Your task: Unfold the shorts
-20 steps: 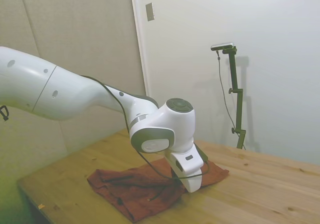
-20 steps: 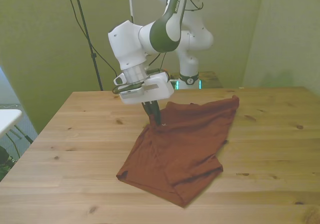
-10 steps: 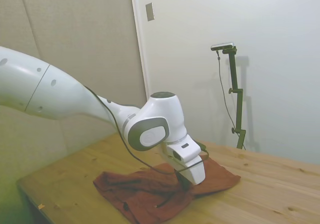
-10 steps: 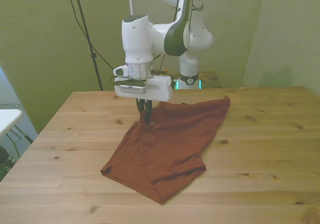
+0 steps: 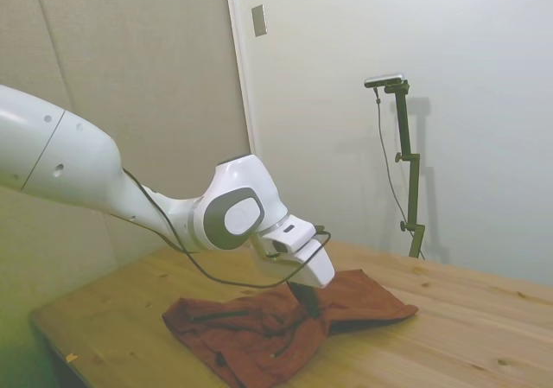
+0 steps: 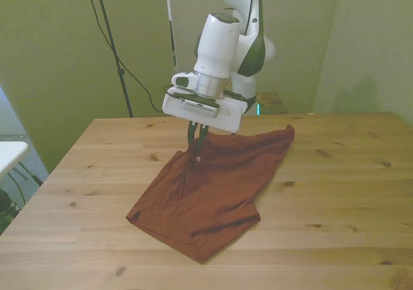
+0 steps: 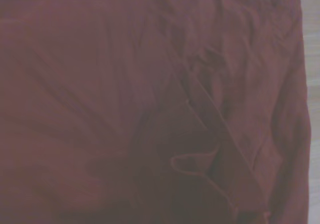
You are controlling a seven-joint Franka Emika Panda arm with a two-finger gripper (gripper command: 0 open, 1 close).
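Pinching the rust-red soft fabric shorts (image 6: 213, 186) mid-frame, our two-finger gripper (image 6: 195, 153) clamps a raised fold.
We judge unfolding partway: lower-left layers doubled, creased.

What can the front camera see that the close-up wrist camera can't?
Only the front view shows the gripper with its jaws shut on the shorts, lifting the cloth into a small peak, plus the whole wooden table around them. Only the wrist view shows the close-up creases and a folded seam in the fabric. Both show the rust-red shorts, bunched and not yet spread flat.
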